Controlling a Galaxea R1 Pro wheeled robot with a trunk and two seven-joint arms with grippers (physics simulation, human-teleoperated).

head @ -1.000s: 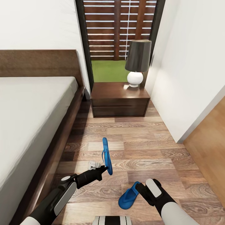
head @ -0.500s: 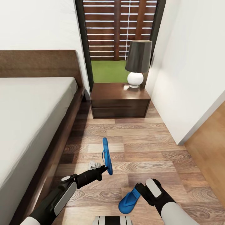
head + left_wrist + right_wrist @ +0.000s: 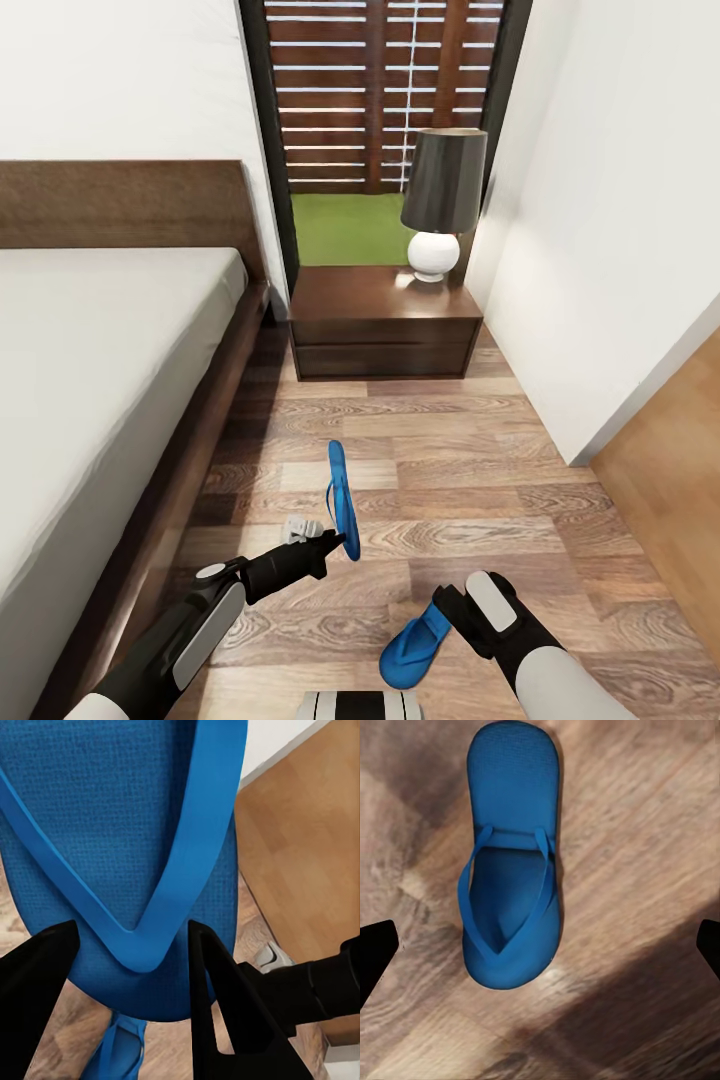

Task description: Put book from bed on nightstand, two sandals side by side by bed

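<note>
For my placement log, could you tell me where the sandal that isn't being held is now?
In the head view, the loose sandal lies flat on the wood floor just left of the right gripper, right of the bed.

Open floor (image 3: 470, 470) between bed (image 3: 110, 350), wall (image 3: 600, 230)

Left arm extends forward from lower left, its black two-fingered left gripper (image 3: 335, 545) clamped on a bright blue flat-soled sandal (image 3: 341, 497) held on edge. Right arm reaches in from lower right; black right gripper (image 3: 540, 945) spread wide, holding nothing.
</note>
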